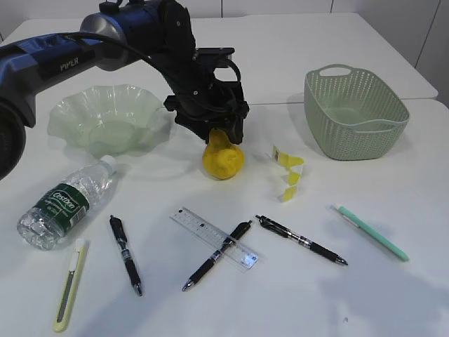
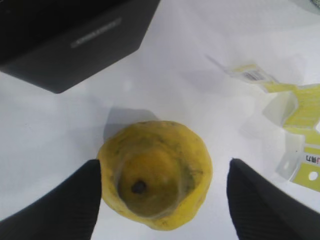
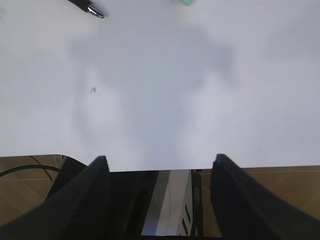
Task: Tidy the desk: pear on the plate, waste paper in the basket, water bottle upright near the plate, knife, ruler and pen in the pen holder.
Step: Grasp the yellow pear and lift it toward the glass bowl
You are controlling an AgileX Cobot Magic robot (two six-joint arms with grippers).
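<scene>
A yellow pear [image 1: 223, 161] stands on the table between the green glass plate [image 1: 105, 119] and the curled waste paper [image 1: 289, 168]. My left gripper [image 1: 226, 133] is down over it, open. In the left wrist view the pear [image 2: 157, 175] sits between the fingers, the left finger [image 2: 80, 195] right at its skin and the right one well apart. A black box [image 2: 75, 40], apparently the pen holder, lies beyond it. The water bottle [image 1: 66, 203] lies on its side. The yellow knife [image 1: 70, 284], ruler [image 1: 214, 237] and pens [image 1: 126, 254] lie in front. My right gripper [image 3: 157, 162] is open and empty.
The green basket [image 1: 354, 112] stands at the back right. The pens are three black ones [image 1: 217, 254] [image 1: 302, 240] and, at the right, a green one. In the right wrist view the table's front edge [image 3: 150, 170] runs between the fingers.
</scene>
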